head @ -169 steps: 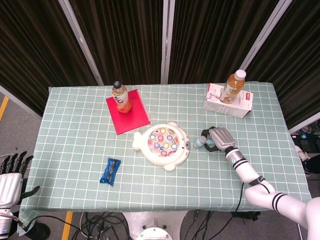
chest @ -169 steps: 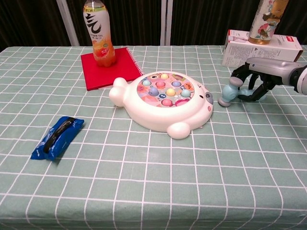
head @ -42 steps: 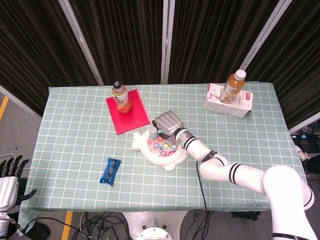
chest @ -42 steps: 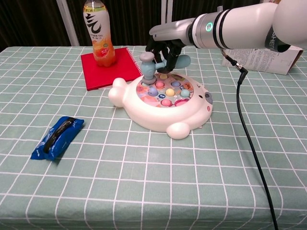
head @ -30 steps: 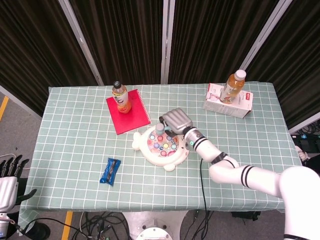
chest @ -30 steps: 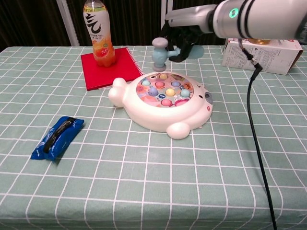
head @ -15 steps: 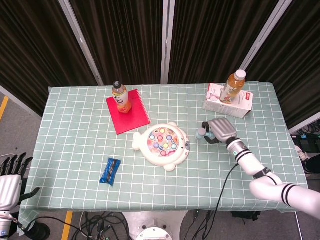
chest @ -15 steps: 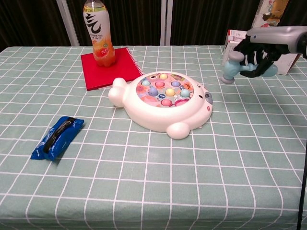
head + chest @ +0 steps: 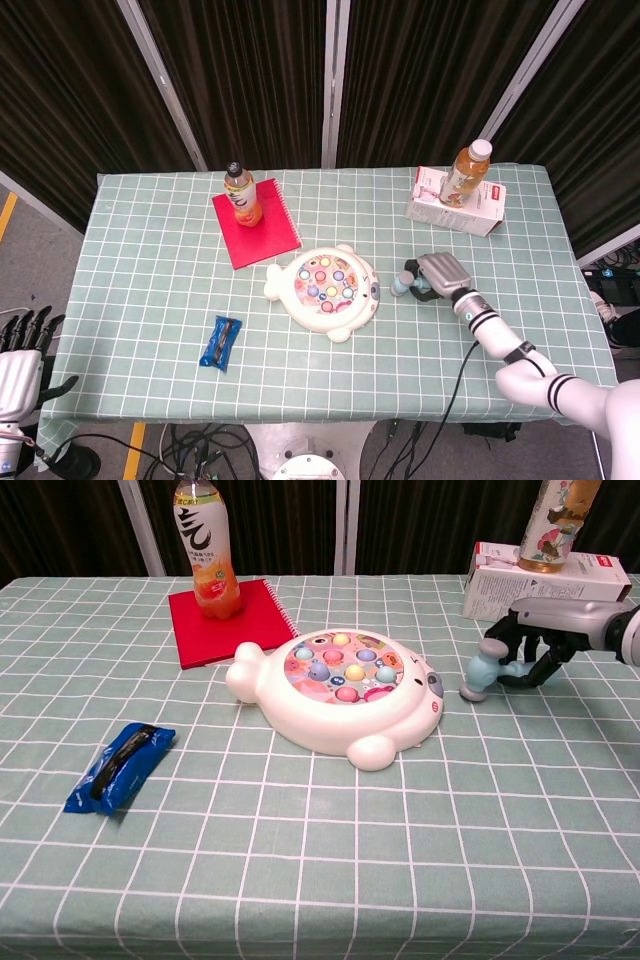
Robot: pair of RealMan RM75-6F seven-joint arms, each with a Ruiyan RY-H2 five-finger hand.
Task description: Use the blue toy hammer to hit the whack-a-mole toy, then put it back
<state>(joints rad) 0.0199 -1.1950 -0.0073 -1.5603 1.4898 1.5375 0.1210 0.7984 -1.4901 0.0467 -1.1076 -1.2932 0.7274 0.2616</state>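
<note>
One hand did the work: the right hand [image 9: 528, 645] had its dark fingers wrapped round the handle of the blue toy hammer [image 9: 484, 668], head angled down just above the checked cloth, likely ready to be set down beside the whack-a-mole toy [image 9: 340, 685]. That smooth white plastic toy, studded with pastel pegs, lay mid-table. By the near left corner, the left hand [image 9: 20, 365] hung off the table, fingers apart, holding nothing.
</note>
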